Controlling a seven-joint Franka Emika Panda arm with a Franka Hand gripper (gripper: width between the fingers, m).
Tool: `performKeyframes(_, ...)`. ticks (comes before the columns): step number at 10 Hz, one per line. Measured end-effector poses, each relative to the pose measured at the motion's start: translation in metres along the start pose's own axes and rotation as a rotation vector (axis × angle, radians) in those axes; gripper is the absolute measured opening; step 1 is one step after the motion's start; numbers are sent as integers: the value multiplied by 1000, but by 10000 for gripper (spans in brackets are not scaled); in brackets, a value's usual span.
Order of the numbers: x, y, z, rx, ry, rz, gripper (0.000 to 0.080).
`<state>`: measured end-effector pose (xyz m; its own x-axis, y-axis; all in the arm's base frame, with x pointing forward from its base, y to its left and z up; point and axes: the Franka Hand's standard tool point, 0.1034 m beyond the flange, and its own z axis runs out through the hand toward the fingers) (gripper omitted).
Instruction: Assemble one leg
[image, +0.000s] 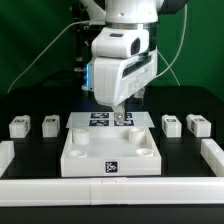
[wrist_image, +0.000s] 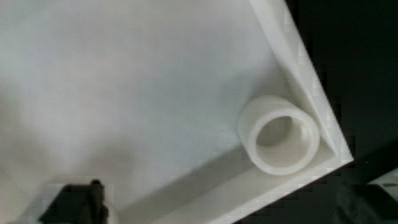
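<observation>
Four legs, small white tagged blocks, stand on the black table in the exterior view: two at the left (image: 19, 126) (image: 50, 124) and two at the right (image: 171, 124) (image: 198, 126). None shows in the wrist view. My gripper (image: 119, 114) hangs low over the far part of the large white slab (image: 85, 148), away from every leg. In the wrist view my gripper (wrist_image: 222, 205) is open and empty, with two dark fingers (wrist_image: 75, 203) in sight. Below it lie the slab's flat floor (wrist_image: 125, 100) and one round corner socket (wrist_image: 281, 133) by the raised rim.
The marker board (image: 99, 120) lies just behind the slab, under my gripper. White rails run along the left (image: 6, 153), the right (image: 211, 152) and the front (image: 110, 190) of the table. A green backdrop and cables stand behind the arm.
</observation>
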<state>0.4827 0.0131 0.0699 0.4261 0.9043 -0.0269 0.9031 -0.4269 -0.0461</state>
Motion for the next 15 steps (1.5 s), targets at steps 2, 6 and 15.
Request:
performKeyframes(2,-12,-12,9,-22,-5,-162,650)
performKeyframes(6,-18,-24,25,1,-32,-362,650)
performKeyframes(15,-29,-37,54,43,-29,-361,650)
